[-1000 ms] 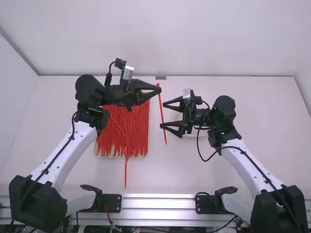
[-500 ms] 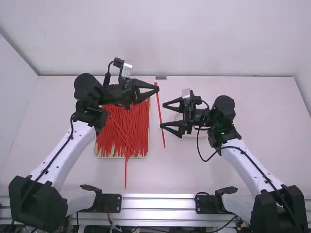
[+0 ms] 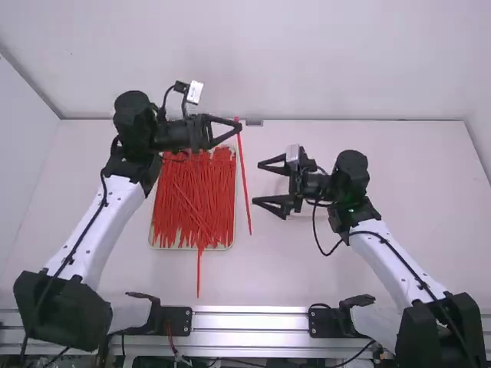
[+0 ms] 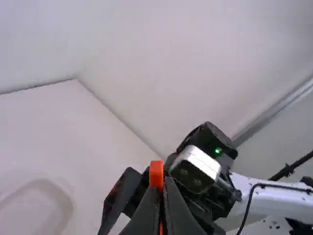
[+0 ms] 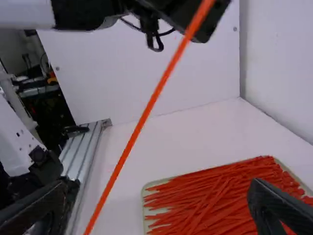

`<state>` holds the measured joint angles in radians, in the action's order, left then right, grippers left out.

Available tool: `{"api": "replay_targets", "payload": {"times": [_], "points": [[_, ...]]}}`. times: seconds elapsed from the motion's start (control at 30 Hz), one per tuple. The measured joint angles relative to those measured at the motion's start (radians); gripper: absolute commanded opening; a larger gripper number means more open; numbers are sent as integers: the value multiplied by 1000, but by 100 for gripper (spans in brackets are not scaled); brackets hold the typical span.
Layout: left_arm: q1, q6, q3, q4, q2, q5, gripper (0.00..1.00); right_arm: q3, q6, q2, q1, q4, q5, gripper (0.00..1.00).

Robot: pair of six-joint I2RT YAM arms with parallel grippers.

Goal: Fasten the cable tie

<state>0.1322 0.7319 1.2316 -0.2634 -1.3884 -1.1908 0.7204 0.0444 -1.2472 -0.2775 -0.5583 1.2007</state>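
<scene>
My left gripper (image 3: 235, 127) is shut on the head end of one red cable tie (image 3: 244, 180), which hangs down from it above the table, its tail close to the tray's right edge. The left wrist view has the tie's head (image 4: 156, 173) pinched between my fingertips. To the right of the hanging tie, my right gripper (image 3: 265, 183) is open, its jaws spread wide and pointing at the strap without touching it. From the right wrist, the tie (image 5: 146, 110) crosses as a slanted orange line, with the left arm (image 5: 146, 12) beyond.
A tray (image 3: 157, 241) holds a heap of several red cable ties (image 3: 192, 199). One loose tie (image 3: 199, 272) sticks out over the tray's near edge onto the table. A small white dish (image 3: 314, 208) lies under the right gripper.
My left gripper has drawn back left with the tie, which now hangs straighter and farther left. The right gripper has barely shifted and stays open.
</scene>
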Motion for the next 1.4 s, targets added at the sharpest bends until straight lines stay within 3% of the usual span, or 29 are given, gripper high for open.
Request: {"api": "replay_targets", "payload": {"times": [0.23, 0.5, 0.9, 1.4], "points": [[0, -5, 154, 205, -177, 12, 2, 0, -217, 0, 0, 0, 0, 98], [-2, 94, 177, 200, -304, -31, 2, 0, -466, 0, 0, 5, 1, 98], [-5, 204, 177, 212, -312, -123, 2, 0, -929, 0, 0, 146, 0, 98], [-4, 237, 172, 386, -312, -90, 2, 0, -1523, 0, -6, 339, 20, 98]]}}
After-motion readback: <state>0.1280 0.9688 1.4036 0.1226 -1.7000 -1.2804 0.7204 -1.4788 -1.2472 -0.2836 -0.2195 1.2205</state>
